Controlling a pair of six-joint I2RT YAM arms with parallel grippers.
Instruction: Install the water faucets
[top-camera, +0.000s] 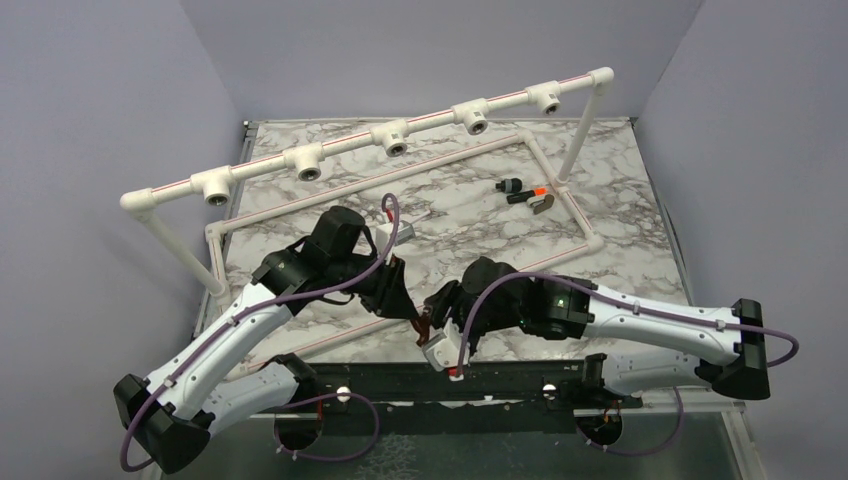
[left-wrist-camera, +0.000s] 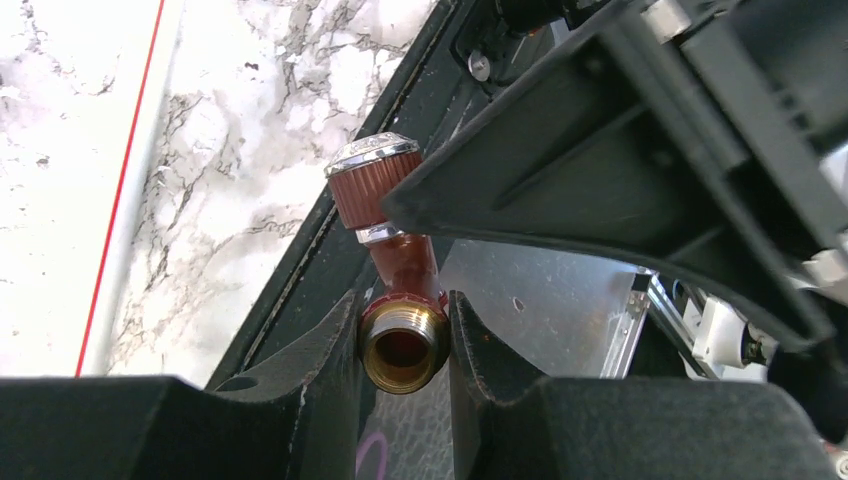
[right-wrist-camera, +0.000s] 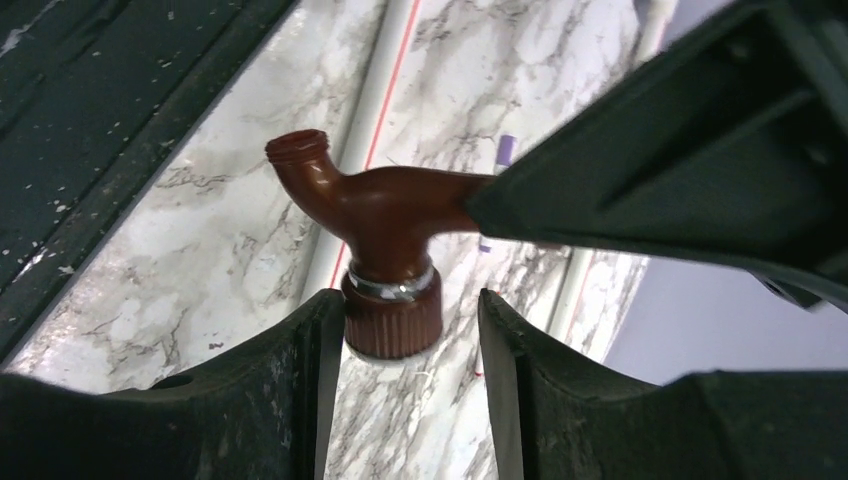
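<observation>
Faucet (left-wrist-camera: 398, 275) pinched in left claw (left-wrist-camera: 403, 340), knob (right-wrist-camera: 392, 325) inside parted right claw (right-wrist-camera: 408, 312)

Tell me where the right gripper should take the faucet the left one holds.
Take the ribbed knob, closing across its round sides from the knob end. It stands free between the right gripper's open fingers; the left gripper pinches the threaded inlet.
</observation>
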